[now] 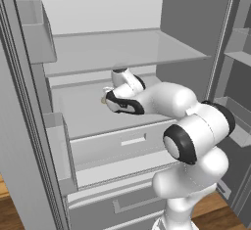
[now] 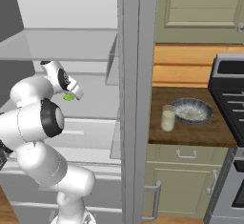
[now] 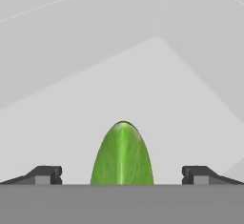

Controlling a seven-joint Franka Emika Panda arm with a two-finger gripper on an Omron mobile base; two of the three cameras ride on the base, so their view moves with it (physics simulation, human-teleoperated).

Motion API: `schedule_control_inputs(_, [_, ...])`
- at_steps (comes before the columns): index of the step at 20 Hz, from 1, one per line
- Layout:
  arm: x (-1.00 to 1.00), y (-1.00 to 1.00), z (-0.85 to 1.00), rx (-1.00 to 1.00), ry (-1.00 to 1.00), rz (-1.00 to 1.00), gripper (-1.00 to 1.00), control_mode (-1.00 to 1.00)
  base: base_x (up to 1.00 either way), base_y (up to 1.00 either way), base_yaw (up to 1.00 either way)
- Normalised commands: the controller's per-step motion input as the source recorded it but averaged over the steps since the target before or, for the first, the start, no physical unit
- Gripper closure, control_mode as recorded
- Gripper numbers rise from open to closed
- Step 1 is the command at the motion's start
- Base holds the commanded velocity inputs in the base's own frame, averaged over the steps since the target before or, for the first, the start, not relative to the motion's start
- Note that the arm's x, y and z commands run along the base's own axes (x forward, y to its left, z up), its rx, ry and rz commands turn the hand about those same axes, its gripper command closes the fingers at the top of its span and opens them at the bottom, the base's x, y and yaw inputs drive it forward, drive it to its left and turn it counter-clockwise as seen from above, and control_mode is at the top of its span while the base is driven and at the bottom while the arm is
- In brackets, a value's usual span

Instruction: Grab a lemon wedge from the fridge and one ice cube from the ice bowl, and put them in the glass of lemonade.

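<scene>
Writing: none legible.
Hand [image 3: 122, 175]: spread wide and gripping nothing, reaching into the open fridge [image 1: 112, 48], fingertips [image 3: 45, 174] either side of the lemon wedge [image 3: 122, 154].
Lemon wedge: lying on a fridge shelf [image 1: 88, 109], lower end cut off.
Surface [image 2: 190, 127]: glass of lemonade [image 2: 167, 118] beside ice bowl [image 2: 192, 111].

one lemon wedge [image 3: 122, 154], one glass [image 2: 167, 118], one bowl [image 2: 192, 111]

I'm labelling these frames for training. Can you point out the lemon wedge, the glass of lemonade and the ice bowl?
lemon wedge [image 3: 122, 155]: hand view, middle of its green face, between the open claw's tips.
glass of lemonade [image 2: 167, 119]: right base view, its liquid-filled side.
ice bowl [image 2: 207, 114]: right base view, its speckled right rim.
</scene>
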Motion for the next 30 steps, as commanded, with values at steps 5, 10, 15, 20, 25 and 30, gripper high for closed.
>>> schedule_control_inputs(5, [0.00,0.01,-0.30,0.00,0.00,0.00,-1.00,-1.00,0.00,0.00,0.00])
schedule_control_inputs(10, [-0.03,0.00,-0.30,0.00,0.00,0.00,-1.00,-1.00,0.00,0.00,0.00])
schedule_control_inputs(15, [-0.22,0.00,-0.13,0.00,0.00,0.00,-1.00,-1.00,0.00,0.00,0.00])
schedule_control_inputs(20, [0.00,0.00,-0.13,0.00,0.01,0.00,-1.00,-1.00,0.00,0.00,0.00])
schedule_control_inputs(25, [0.00,0.00,-0.15,0.00,0.06,0.00,1.00,-1.00,0.00,0.00,0.00])
schedule_control_inputs(30, [0.00,0.00,-0.07,0.00,0.13,0.00,1.00,-1.00,0.00,0.00,0.00])
